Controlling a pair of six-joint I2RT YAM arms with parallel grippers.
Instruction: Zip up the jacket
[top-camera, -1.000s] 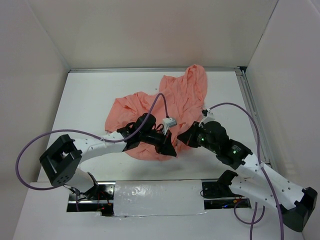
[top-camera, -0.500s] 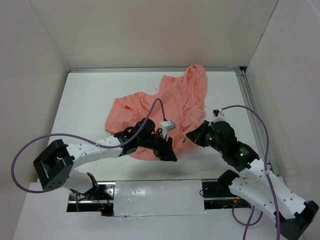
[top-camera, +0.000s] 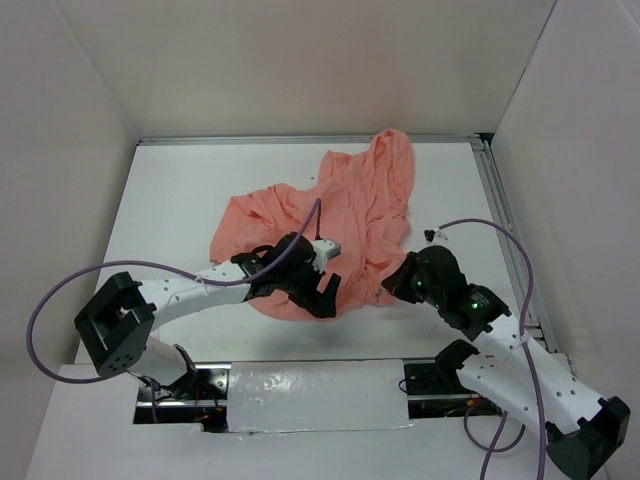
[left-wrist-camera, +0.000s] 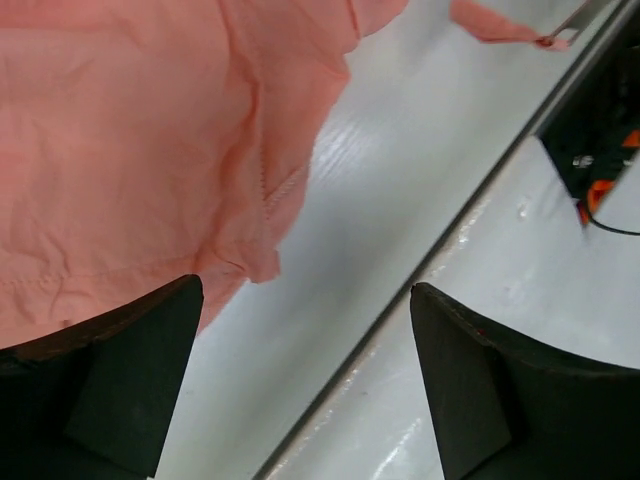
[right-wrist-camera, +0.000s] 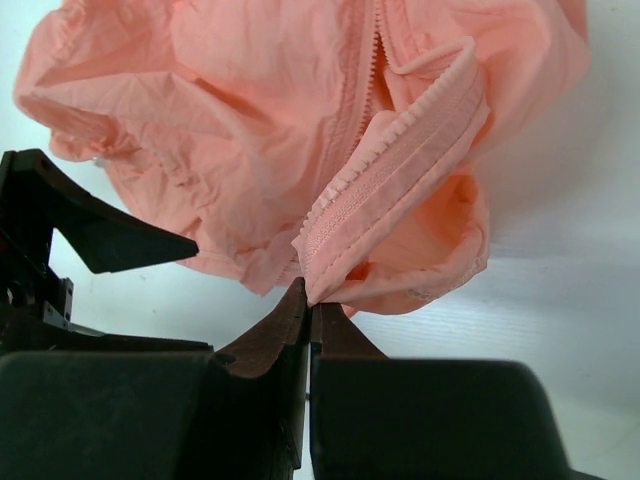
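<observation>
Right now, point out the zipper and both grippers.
zipper (right-wrist-camera: 395, 185), right wrist view, on the teeth of the folded tape.
left gripper (left-wrist-camera: 305, 290), left wrist view, gap between its open fingers.
right gripper (right-wrist-camera: 308, 300), right wrist view, fingertips shut on the zipper end.

Crumpled salmon-pink jacket (top-camera: 335, 215), lying in a heap.
Thin, wrinkled fabric, one narrow part stretching to the far side; a loose zipper tape (right-wrist-camera: 395, 170), teeth exposed, folds over at its near edge.

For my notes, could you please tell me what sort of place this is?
Probably a robotics test cell: plain white panels box in a white table, with two cabled robot arms at its near edge.
</observation>
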